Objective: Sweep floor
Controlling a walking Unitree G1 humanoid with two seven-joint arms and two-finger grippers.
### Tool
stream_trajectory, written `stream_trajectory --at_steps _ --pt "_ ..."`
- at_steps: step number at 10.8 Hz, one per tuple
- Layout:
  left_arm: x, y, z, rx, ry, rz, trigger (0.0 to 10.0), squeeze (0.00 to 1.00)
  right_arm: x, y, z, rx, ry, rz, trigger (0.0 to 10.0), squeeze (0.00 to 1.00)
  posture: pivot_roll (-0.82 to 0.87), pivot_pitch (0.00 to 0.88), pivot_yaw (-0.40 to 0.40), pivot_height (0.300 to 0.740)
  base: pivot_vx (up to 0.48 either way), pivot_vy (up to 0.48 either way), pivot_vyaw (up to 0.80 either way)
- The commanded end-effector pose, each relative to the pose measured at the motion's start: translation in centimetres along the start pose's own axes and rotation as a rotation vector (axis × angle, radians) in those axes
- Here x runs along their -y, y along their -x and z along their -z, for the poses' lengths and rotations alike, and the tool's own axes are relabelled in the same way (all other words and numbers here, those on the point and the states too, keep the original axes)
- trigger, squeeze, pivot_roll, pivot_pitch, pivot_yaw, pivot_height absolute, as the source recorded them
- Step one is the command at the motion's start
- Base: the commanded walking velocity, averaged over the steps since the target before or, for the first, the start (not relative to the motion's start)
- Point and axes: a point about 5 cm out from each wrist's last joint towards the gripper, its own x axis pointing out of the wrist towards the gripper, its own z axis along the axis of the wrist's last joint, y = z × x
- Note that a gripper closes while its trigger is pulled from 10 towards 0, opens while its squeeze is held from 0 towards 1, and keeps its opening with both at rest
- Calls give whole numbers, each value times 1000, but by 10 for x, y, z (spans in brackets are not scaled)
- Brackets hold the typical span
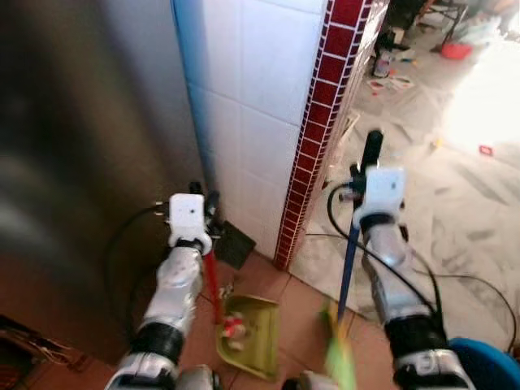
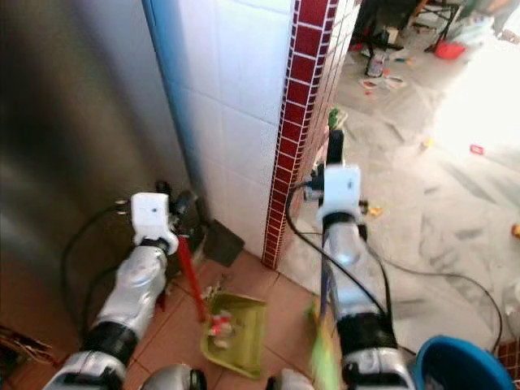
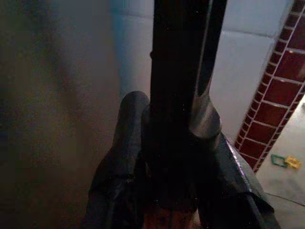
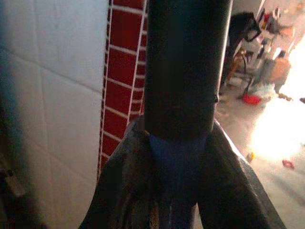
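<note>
White tiled wall (image 1: 252,81) ahead, edged by a strip of dark red tiles (image 1: 321,106) running down its corner. Left of it — a grey metal panel (image 1: 73,146), blurred. Small dark square piece (image 1: 235,244) lies at the foot of the wall. Beyond the corner, pale marbled flooring (image 1: 471,203) in strong light, scattered with small bits; a red bowl-like item (image 1: 456,50) far back. Blue tub (image 2: 459,366) at the near right — only part of its rim visible.
</note>
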Motion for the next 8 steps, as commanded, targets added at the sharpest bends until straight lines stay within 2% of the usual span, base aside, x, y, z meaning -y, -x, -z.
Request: stream_trajectory --at_steps 1,2,4,6,8 --pt "1 -4 -18 78 -18 31 10000 0 2 -3 -9 48 -14 25 10000 0 -37 0 19 740 0 0 0" --pt "1 1 -18 70 -24 66 10000 0 2 -3 -7 31 -19 62 10000 0 -32 0 20 740 0 0 0" --pt "2 8 -22 59 0 111 10000 0 4 -7 -14 51 -30 77 10000 0 -36 0 19 740 0 0 -800" --pt "7 9 -27 59 7 151 10000 0 6 -9 -13 45 -34 82 10000 0 -38 0 16 740 0 0 -766" --pt "9 10 -29 57 18 154 10000 0 3 -9 -13 40 -42 67 10000 0 -38 0 7 740 -124 0 0"
